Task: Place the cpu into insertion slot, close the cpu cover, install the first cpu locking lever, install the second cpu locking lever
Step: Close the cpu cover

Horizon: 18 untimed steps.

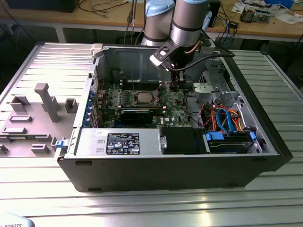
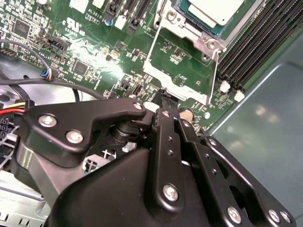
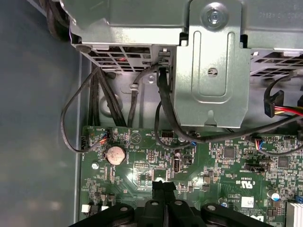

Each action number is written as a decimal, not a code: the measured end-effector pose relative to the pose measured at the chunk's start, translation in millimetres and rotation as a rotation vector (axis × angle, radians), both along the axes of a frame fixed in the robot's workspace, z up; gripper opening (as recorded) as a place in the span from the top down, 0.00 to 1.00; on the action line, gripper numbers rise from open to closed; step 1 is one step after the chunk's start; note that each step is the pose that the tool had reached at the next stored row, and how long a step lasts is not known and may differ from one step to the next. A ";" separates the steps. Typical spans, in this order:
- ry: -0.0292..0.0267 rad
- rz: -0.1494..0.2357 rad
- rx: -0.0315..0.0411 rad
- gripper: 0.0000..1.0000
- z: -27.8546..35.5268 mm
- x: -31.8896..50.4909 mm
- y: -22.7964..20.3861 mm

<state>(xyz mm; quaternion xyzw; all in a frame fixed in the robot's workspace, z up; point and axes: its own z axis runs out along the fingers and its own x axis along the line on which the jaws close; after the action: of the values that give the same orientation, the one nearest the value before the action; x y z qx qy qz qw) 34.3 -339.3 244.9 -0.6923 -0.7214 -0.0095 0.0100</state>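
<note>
The cpu [image 2: 215,9], silvery-grey on top, lies in the insertion slot [image 2: 189,34] in the middle of the green motherboard; it is also seen in the exterior view [image 1: 143,98]. The cpu cover [image 2: 150,53], a thin metal frame, stands swung open away from the slot, and green board shows through its window. My gripper [image 2: 165,101] is shut, its fingertips right at the tab on the cover's free edge. Whether it pinches the tab I cannot tell. In the exterior view the gripper [image 1: 176,86] hangs just to the right of the slot. The first wrist view shows the fingers [image 3: 163,187] pressed together low over the board.
Black memory slots [image 2: 255,42] run beside the slot. A metal drive cage [image 3: 210,71] and black cables [image 3: 163,109] lie beyond the board's edge. A black heatsink bar [image 1: 136,113], the power supply [image 1: 118,142] and blue cables [image 1: 227,118] fill the case's front. A grey fixture tray [image 1: 38,109] sits outside.
</note>
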 end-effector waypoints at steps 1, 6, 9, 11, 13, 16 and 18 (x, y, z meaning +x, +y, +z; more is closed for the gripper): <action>0.0000 0.000 0.0000 0.89 0.0 -1.5 0.0; 0.0000 0.000 0.0000 0.89 0.0 -13.3 0.0; -0.0001 0.000 0.0002 0.89 0.3 -17.8 0.1; 0.0000 0.000 0.0001 0.89 5.9 -20.4 0.0; 0.0000 0.000 0.0001 0.89 7.8 -20.7 0.0; 0.0000 0.000 0.0001 0.89 7.8 -20.9 0.0; 0.0000 0.000 0.0001 0.89 7.7 -20.9 0.0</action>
<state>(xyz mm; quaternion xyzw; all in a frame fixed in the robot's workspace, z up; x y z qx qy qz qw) 13.3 -339.3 252.7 -0.6923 -0.7215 -0.0096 0.0100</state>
